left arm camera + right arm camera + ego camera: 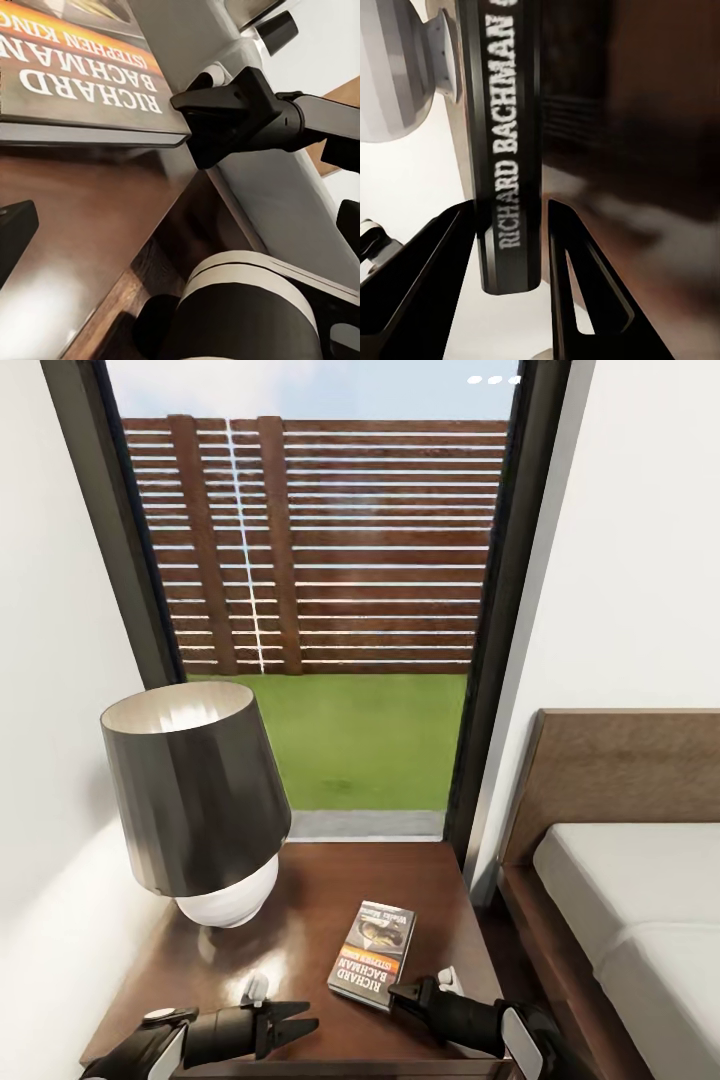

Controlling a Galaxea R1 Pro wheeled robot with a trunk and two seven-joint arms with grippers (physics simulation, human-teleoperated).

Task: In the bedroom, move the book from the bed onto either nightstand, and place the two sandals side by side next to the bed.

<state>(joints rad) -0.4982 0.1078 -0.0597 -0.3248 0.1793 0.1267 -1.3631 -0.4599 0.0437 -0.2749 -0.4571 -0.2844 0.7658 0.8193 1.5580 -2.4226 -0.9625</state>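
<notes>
With the book (373,954) flat on the nightstand (310,880) near the lamp (195,800), the right pincer (405,992), wide astride its spine, could drag it off while retreating; the left pincer (300,1028) hangs parted, empty.

My nightstand (300,920) is shiny brown wood. The book (373,952) has a smooth paper cover. My claws look matt black.
</notes>
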